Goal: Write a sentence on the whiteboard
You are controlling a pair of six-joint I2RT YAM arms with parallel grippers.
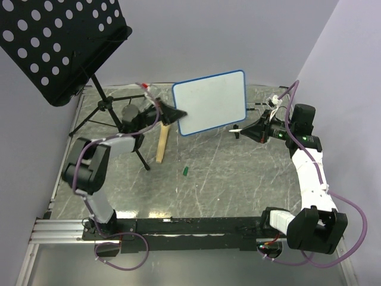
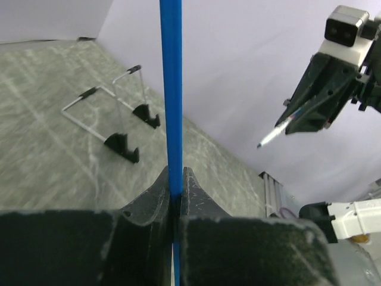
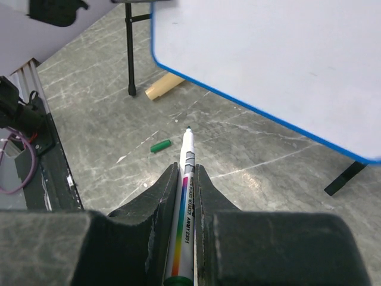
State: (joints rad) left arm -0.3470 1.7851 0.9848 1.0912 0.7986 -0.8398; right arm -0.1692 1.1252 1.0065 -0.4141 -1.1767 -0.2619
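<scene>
Grey marbled counter (image 1: 238, 179), lilac walls. L claw (image 2: 177, 190) pinches board (image 1: 211, 101) by its blue rim, held up off counter. R claw (image 1: 252, 129) pinches uncapped marker (image 3: 188, 155), tip just right of board, not touching. Board looks blank, so writing's not begun; all txt left.
</scene>
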